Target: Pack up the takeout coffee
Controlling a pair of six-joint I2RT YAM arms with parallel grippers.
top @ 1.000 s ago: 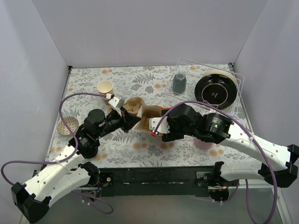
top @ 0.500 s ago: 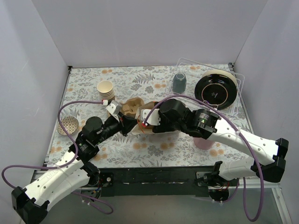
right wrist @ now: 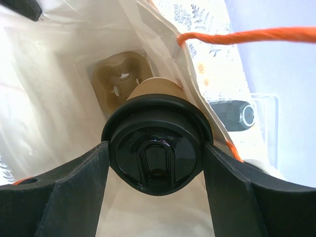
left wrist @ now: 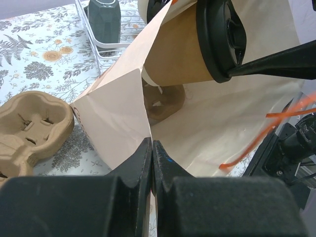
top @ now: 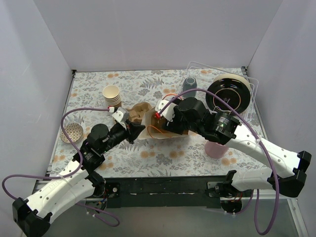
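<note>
The right gripper [right wrist: 155, 148] clasps the takeout coffee [right wrist: 156, 129] by its black lid, one finger pressed to each side of the rim, jaws spread wide around it. Seen from the right wrist, the kraft-brown cup points base-first into the mouth of the paper bag [right wrist: 59, 98]. The base hangs above a moulded cup carrier [right wrist: 118, 81] that lies at the bottom of the bag. The lid sits at the level of the bag's rim, squarely between the two fingers.

From the left wrist, the cup appears tilted, its body past the bag's edge and its lid towards the outside. The left gripper [left wrist: 151, 153] is closed tight, pinching a folded corner of the bag's rim between its fingertips. An orange handle [left wrist: 247, 148] loops from the bag's far side.

From the overhead camera, the bag stands at the middle of the floral tabletop [top: 163, 158], between the two arms, with the right arm bent over it. A second cup carrier [top: 138, 111] rests just beside the bag on its left. A stack of paper cups [top: 112, 94] stands further left, right next to that carrier. A grey mug [top: 189, 87] and a black plate [top: 228, 96] sit in a clear rack [top: 197, 66] at the far right.
</note>
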